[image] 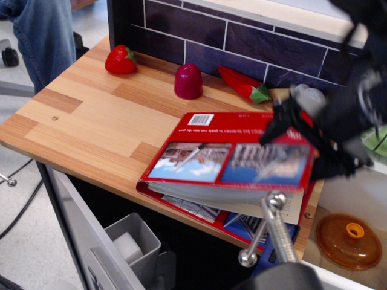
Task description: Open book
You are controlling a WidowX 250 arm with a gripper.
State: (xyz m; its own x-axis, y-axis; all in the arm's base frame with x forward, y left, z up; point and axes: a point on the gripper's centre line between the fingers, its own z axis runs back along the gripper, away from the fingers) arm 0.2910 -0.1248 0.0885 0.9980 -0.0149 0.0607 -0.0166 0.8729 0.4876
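The book (230, 163) lies at the front right part of the wooden counter (91, 115), its lower edge overhanging the front edge. Its red cover, with two building photos and a barcode, is raised off the pages at the right side, and cream pages show beneath it. The black gripper (287, 124) sits at the cover's upper right corner, motion-blurred; whether its jaws are pinching the cover or merely against it cannot be told. Along the tiled back wall stand a toy strawberry (120, 60), a dark red dome-shaped toy (188, 81) and a toy chili pepper (243, 84), all well apart from the book. An orange lid (349, 240) rests lower right, below counter level.
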